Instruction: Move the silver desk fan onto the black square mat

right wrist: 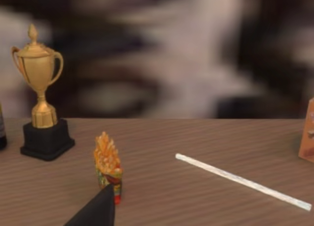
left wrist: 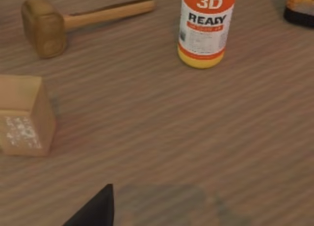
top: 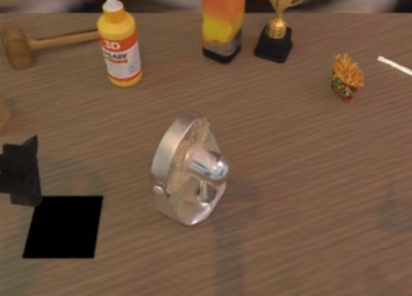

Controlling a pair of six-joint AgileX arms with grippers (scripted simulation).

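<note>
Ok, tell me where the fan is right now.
In the top view the silver desk fan stands near the table's middle, right of the black square mat and not touching it.

Left tool (top: 20, 170) low at table's left edge; right arm out of top view

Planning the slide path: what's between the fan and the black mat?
Nothing. In the top view, only bare table separates the fan from the mat, which lies toward the table's left and nearer edge. The left claw sits just beyond the mat.
</note>
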